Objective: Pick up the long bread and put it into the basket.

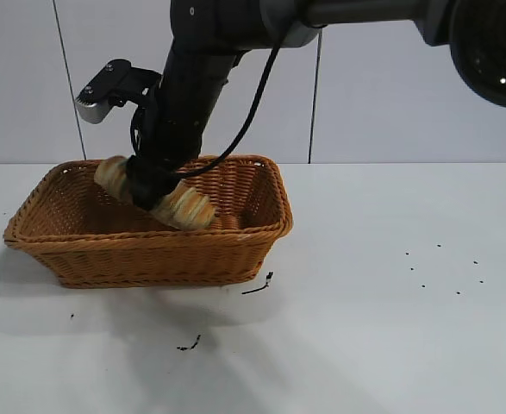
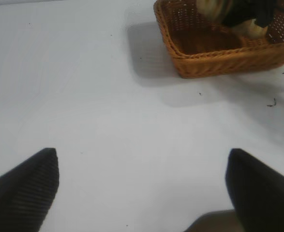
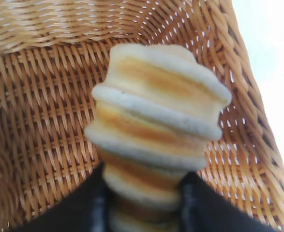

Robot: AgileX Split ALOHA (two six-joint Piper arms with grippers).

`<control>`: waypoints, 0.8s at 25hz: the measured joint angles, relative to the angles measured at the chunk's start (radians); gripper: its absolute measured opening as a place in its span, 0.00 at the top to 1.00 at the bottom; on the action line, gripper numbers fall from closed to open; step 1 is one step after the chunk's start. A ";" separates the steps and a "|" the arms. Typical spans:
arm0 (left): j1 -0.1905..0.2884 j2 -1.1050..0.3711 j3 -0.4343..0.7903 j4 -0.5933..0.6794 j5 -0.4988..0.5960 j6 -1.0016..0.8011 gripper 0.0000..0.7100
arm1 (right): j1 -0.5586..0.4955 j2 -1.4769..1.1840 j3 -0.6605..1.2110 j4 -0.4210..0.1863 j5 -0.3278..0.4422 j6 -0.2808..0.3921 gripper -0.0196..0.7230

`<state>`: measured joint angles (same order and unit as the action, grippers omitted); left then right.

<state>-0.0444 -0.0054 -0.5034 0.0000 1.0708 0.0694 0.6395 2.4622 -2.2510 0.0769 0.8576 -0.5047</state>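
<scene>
At upper left of the exterior view, the right gripper (image 1: 153, 191) jaws clasp the long bread (image 1: 184, 205) inside the basket (image 1: 261, 231); release comes next. The left gripper (image 2: 142, 186), jaws spread, idles over the tabletop (image 2: 83, 106).

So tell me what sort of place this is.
Probably a robot lab test bench: a bare white tabletop, plain pale wall panels, and a lone orange-brown woven wicker basket holding a striped tan long bread.

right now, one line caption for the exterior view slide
Right gripper holds the ridged tan long bread inside the orange-brown woven wicker basket.
</scene>
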 joint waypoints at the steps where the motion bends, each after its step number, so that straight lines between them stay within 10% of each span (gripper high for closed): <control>1: 0.000 0.000 0.000 0.000 0.000 0.000 0.02 | 0.000 -0.019 0.000 -0.005 0.012 0.054 0.04; 11: 0.000 0.000 0.000 0.000 0.000 0.000 0.02 | -0.119 -0.147 -0.004 -0.050 0.141 0.498 0.04; 20: 0.000 0.000 0.000 0.000 0.000 0.000 0.02 | -0.385 -0.146 -0.004 -0.077 0.217 0.534 0.04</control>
<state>-0.0444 -0.0054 -0.5034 0.0000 1.0708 0.0694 0.2547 2.3160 -2.2548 0.0000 1.0746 0.0297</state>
